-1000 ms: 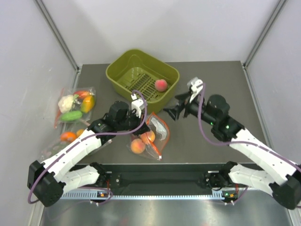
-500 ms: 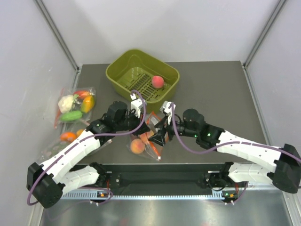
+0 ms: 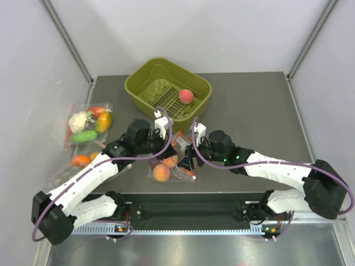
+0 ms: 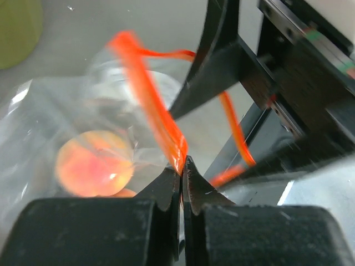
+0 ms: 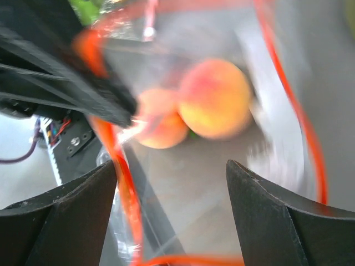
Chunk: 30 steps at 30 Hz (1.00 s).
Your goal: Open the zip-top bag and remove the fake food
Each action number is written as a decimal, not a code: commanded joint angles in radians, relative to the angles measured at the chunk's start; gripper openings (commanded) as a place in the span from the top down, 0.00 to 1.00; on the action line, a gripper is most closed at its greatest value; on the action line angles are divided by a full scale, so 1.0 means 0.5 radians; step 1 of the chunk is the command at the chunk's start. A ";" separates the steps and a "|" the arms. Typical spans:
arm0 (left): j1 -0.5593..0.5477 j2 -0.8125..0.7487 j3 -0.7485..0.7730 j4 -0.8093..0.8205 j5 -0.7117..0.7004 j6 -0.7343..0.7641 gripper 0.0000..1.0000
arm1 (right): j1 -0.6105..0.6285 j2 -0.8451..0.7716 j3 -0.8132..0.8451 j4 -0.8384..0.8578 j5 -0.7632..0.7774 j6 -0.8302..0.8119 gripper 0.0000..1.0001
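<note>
Unmoved over the last second, the left gripper [image 4: 182, 166] stays pinched shut on the orange-red zip strip [image 4: 147, 94] of the zip-top bag [image 3: 178, 170], which lies at the table's near middle between both arms. Meanwhile the right gripper [image 5: 171, 166] has swung in from beside the green basket [image 3: 161, 60] (one peach [image 3: 186, 96] already lies there). Its jaws stand spread at the bag's held-open mouth, with two pieces of fake food [image 5: 215, 98] straight ahead inside, so the right arm looks nearer for the reach.

Top view evenly bright and sharp, shadows soft; both wrist views blurred, with white glare on the zip-top bag [image 4: 83, 111].
</note>
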 commanded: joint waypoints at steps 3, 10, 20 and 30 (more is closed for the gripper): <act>0.011 -0.036 0.035 0.060 0.036 0.029 1.00 | -0.104 -0.077 -0.116 0.153 0.084 0.124 0.22; 0.014 -0.039 0.026 0.100 0.158 0.029 1.00 | -0.172 -0.019 -0.230 0.288 0.059 0.189 0.22; 0.011 0.040 0.047 0.045 0.054 0.032 1.00 | -0.218 -0.188 -0.310 0.570 -0.137 0.321 0.20; 0.008 0.001 0.029 0.124 0.311 0.036 1.00 | -0.218 -0.047 -0.166 0.491 -0.060 0.293 0.20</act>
